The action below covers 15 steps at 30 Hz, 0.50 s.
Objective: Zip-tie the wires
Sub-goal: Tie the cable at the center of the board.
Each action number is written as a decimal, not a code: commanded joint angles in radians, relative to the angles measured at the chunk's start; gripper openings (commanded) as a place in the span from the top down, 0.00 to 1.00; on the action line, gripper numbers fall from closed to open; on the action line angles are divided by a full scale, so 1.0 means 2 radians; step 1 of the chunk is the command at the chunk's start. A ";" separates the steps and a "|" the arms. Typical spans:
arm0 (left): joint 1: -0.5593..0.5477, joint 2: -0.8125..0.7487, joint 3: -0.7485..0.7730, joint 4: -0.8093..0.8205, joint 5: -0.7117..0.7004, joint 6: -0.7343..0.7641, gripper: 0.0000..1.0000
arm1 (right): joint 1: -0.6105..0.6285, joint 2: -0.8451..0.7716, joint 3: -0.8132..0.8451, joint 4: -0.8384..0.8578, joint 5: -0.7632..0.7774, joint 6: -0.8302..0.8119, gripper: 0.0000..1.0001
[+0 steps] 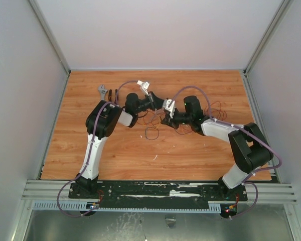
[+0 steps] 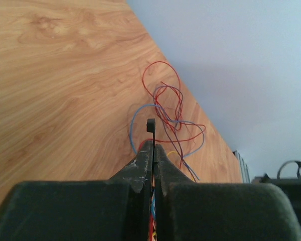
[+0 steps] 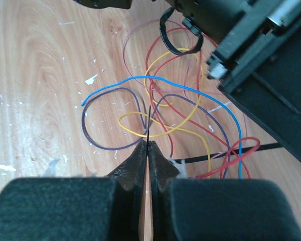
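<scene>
The wires (image 3: 190, 105) are thin loops of red, yellow, blue and purple lying on the wooden table under and beyond my right gripper (image 3: 147, 144). That gripper is shut on a thin black strip end, the zip tie (image 3: 147, 123); more black strip (image 3: 236, 152) runs off to the right. My left gripper (image 2: 153, 144) is shut on the zip tie, whose square head (image 2: 150, 124) pokes past the fingertips; wires (image 2: 165, 108) lie beyond it. In the top view the left gripper (image 1: 159, 103) and right gripper (image 1: 166, 119) meet mid-table, beside the wires (image 1: 218, 108).
A closed black loop (image 1: 151, 133) is up at my left gripper; it shows in the right wrist view (image 3: 165, 37). A grey wrench (image 1: 103, 91) lies at the back left. Walls enclose the table on three sides.
</scene>
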 commanded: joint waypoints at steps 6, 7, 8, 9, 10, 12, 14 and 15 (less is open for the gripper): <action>-0.004 -0.042 -0.049 0.106 0.040 0.044 1.00 | -0.040 -0.008 0.013 0.007 -0.059 0.124 1.00; -0.004 -0.043 -0.051 0.107 0.042 0.049 1.00 | -0.044 -0.008 0.011 0.009 -0.064 0.133 1.00; -0.004 -0.046 -0.055 0.110 0.045 0.054 1.00 | -0.048 -0.007 0.010 0.011 -0.069 0.141 1.00; -0.005 -0.048 -0.059 0.113 0.045 0.060 1.00 | -0.050 -0.007 0.009 0.012 -0.071 0.149 1.00; -0.005 -0.051 -0.065 0.118 0.046 0.066 1.00 | -0.053 -0.007 0.009 0.012 -0.077 0.154 1.00; -0.005 -0.057 -0.076 0.126 0.045 0.080 1.00 | -0.059 -0.009 0.007 0.011 -0.086 0.163 1.00; -0.007 -0.062 -0.085 0.133 0.045 0.093 1.00 | -0.066 -0.010 0.007 0.011 -0.100 0.177 1.00; -0.007 -0.064 -0.089 0.138 0.046 0.102 1.00 | -0.069 -0.010 0.009 0.008 -0.104 0.184 1.00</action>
